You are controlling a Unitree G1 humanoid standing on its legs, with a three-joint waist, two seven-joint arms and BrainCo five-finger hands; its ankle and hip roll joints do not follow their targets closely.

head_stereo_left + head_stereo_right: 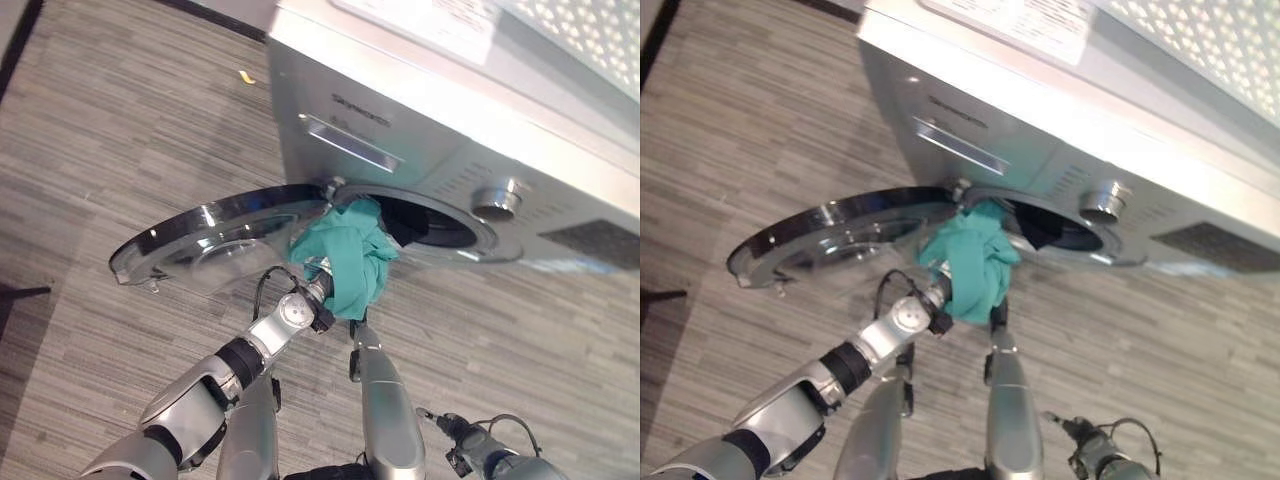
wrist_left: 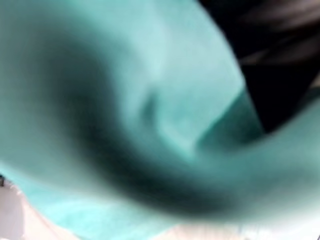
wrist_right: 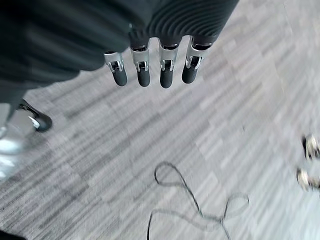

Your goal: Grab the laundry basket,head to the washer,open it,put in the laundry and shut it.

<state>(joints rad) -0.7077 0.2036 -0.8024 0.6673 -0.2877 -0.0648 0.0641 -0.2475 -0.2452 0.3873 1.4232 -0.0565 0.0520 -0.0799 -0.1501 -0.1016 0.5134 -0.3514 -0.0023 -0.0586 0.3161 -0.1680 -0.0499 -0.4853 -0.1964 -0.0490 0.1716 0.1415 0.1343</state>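
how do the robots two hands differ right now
The left hand is raised at the open washer drum mouth, buried in the teal cloth; the right hand hangs over bare floor, touching nothing. Right hand's fingers are straight; left hand's are hidden.

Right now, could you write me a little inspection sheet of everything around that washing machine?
Surface: grey striped floor.
Job's things: silver washer, round door swung open; teal cloth bunched at the drum opening, something dark inside.
Clutter: small yellow scrap on the floor.
Hands: left hand hidden under the teal cloth; right hand hangs over the floor, fingers straight, empty.
Cables: loose black cable on the floor.
Surroundings: perforated white object on top of the washer.
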